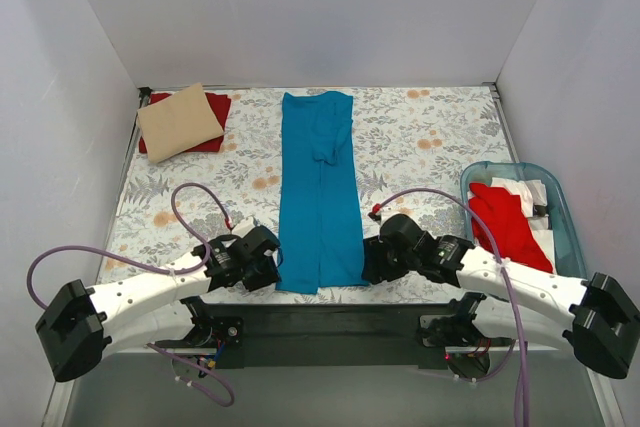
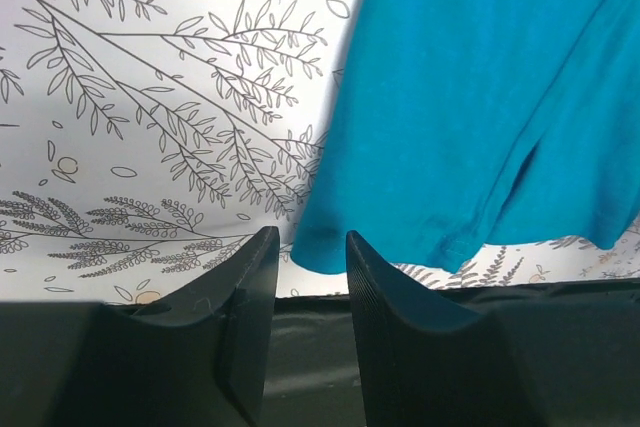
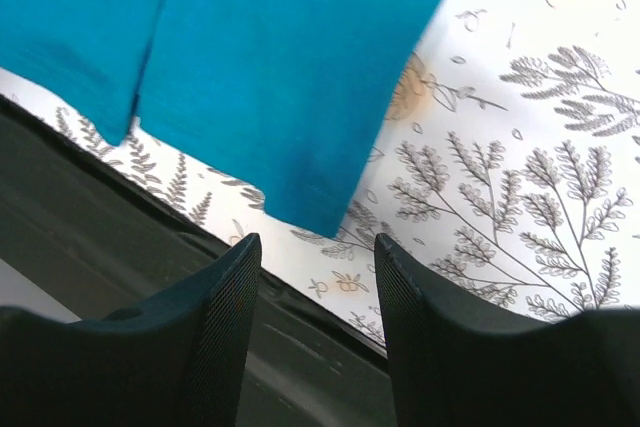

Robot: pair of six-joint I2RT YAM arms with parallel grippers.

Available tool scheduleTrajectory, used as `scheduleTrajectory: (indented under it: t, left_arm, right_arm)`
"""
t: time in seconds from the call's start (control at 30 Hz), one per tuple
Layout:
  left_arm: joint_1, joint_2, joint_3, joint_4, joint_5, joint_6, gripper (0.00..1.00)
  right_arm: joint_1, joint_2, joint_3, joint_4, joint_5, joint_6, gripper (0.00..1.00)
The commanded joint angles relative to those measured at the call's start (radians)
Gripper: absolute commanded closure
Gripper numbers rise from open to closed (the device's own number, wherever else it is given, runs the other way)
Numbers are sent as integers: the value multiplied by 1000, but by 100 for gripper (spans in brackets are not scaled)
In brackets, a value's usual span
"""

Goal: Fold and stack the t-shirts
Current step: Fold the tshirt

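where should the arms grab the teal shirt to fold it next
By its two near corners, one per gripper. The teal shirt lies flat as a long narrow strip running near to far, and its near corners sit just ahead of the open left gripper and right gripper. Probably best to come in low from the near edge and pinch each corner.

Plain white walls (image 1: pixel 300 7) enclose the floral-patterned table cloth (image 1: pixel 420 137).

The left arm (image 1: pixel 140 302) and right arm (image 1: pixel 520 282) are white tubes with black joints, looping purple cables (image 1: pixel 430 190) and black end effectors (image 2: pixel 310 237) (image 3: pixel 318 247) with two ribbed fingers (image 2: pixel 385 297).
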Motion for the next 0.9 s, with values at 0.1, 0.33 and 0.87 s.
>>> scheduleTrajectory:
  t: [0.1,0.33,0.87]
  left_arm:
    - [15,0,-45,62,20,-13,70]
    - [18,-20,-118,146,44,-34,71]
    - [18,-4,-154,206,93,-20,97]
  right_arm:
    - [-96,26,-55,14,-117,-10,44]
    - [-140,43,-113,111,-181,37,44]
    - [-137,114,-165,230,-258,112,49]
